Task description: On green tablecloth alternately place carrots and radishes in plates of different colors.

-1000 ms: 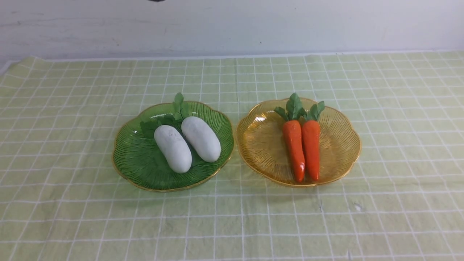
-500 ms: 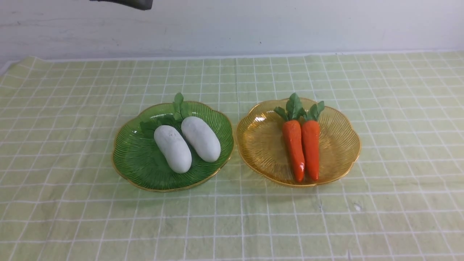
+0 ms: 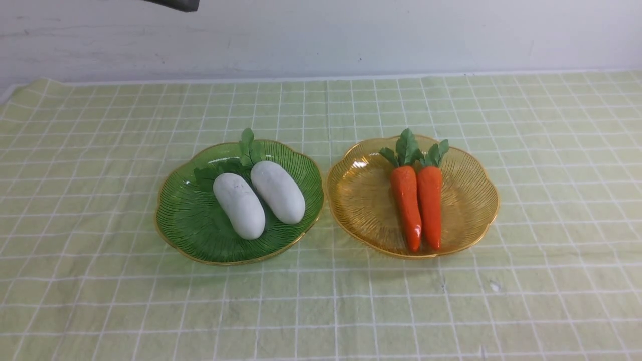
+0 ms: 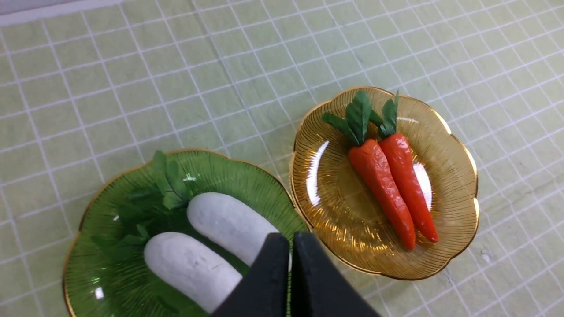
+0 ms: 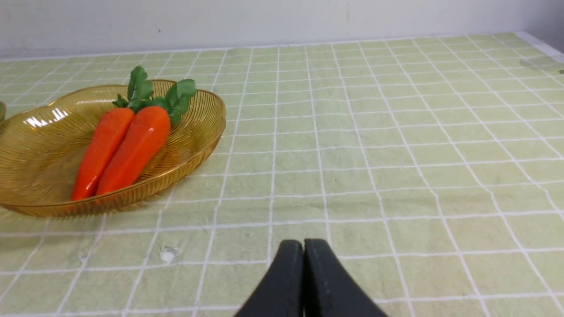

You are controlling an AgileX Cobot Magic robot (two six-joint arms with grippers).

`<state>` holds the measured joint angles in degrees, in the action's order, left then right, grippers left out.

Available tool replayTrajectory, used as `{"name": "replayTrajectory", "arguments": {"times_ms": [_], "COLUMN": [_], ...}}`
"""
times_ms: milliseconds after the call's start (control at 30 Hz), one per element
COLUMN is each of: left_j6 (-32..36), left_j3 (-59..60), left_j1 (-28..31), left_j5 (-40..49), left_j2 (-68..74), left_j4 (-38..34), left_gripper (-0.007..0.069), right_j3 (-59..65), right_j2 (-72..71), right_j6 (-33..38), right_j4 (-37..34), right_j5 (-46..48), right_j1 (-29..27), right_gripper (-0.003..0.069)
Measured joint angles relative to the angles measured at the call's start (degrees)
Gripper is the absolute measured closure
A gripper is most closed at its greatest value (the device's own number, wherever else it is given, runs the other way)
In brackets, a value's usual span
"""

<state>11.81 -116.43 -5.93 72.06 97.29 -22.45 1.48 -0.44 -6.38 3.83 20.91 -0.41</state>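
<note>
Front view shows two plates side by side on the green tablecloth point(image 3: 100, 150): a green plate point(image 3: 180, 220) on the left and an amber plate point(image 3: 361, 210) on the right, their rims nearly touching. Both radishes point(image 3: 258, 198) lie in the green plate, angled and slightly apart from each other, leaf tufts pointing to the far side. Both carrots point(image 3: 420, 205) lie in the amber plate, parallel and touching, tips toward the robot. To my eye the sorting looks finished, one kind per color, which would explain why neither arm reaches for anything.

From the left wrist camera, the left gripper point(image 4: 291, 242) hangs above the near edge of the green plate with its fingers pressed together and nothing between them. They cover part of one radish and a stretch of the plate rim. A dark piece point(image 3: 173, 4) at the top edge of the front view is probably that arm, though too little shows to be sure.

From the right wrist camera, the right gripper point(image 5: 303, 246) sits low over bare cloth, well to the side of the amber plate, its fingers also together and empty. That view cuts off one side of the amber plate and shows only a sliver of the green one. The right arm does not appear in the front view at all. The tabletop itself is hidden under the cloth.
</note>
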Motion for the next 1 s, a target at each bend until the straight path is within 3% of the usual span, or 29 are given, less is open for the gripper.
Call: {"name": "replayTrajectory", "arguments": {"times_ms": [300,667,933,967,1000], "left_j6": [0.12,5.17,8.51,10.64,11.48], "left_j3": [15.54,51.53,74.61,80.26,81.83], "left_j1": [0.00,0.00,0.00,0.00,0.00], "left_j5": [0.00,-0.56,-15.12,-23.19,-25.84], "left_j2": [-15.17,-40.73,-61.09,-66.15,-68.21], "left_j4": [1.85,0.14,-5.71,-8.08,-8.81], "left_gripper": [0.0632,0.0632,0.0632,0.0632,0.0632], "right_j3": [-0.04,-0.04,-0.04,-0.04,-0.04], "right_j2": [0.00,0.00,0.00,0.00,0.00], "right_j6": [-0.04,-0.04,-0.04,-0.04,-0.04], "right_j4": [0.00,0.00,-0.04,-0.04,-0.04], "right_j5": [0.01,0.12,0.12,0.12,0.12], "right_j1": [-0.03,-0.03,-0.19,-0.24,-0.30], "right_gripper": [0.0674,0.0674,0.0674,0.0674,0.0674]}}
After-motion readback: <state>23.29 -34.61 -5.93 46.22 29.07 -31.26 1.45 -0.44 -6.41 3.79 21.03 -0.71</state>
